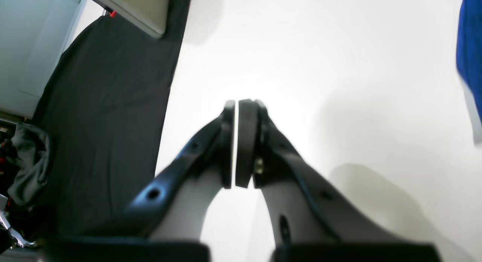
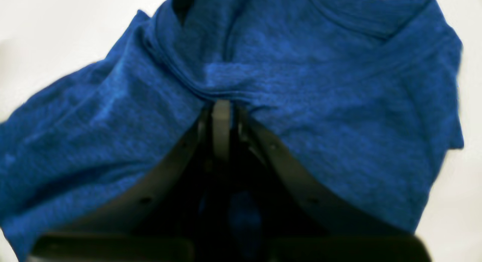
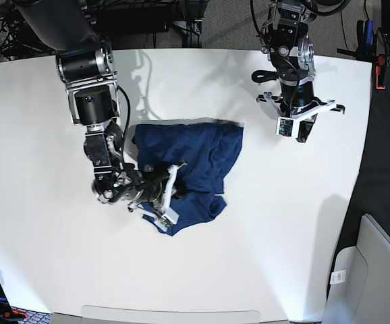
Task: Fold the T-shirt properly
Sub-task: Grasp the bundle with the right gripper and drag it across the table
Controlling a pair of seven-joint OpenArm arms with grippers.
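Right gripper (image 2: 222, 104) fingertips visible at a fold of T-shirt (image 2: 301, 104).

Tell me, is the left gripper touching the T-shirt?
Apart. In the base view the left gripper stands over bare white table, clear of the T-shirt. The left wrist view shows it shut on nothing.

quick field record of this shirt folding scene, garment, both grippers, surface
garment: T-shirt, dark blue, bunched, not yet folded flat
right gripper: shut on a bunched fold of the T-shirt
left gripper: shut, empty, above bare table, apart from the shirt
surface: white table
beyond the table edge: black cloth
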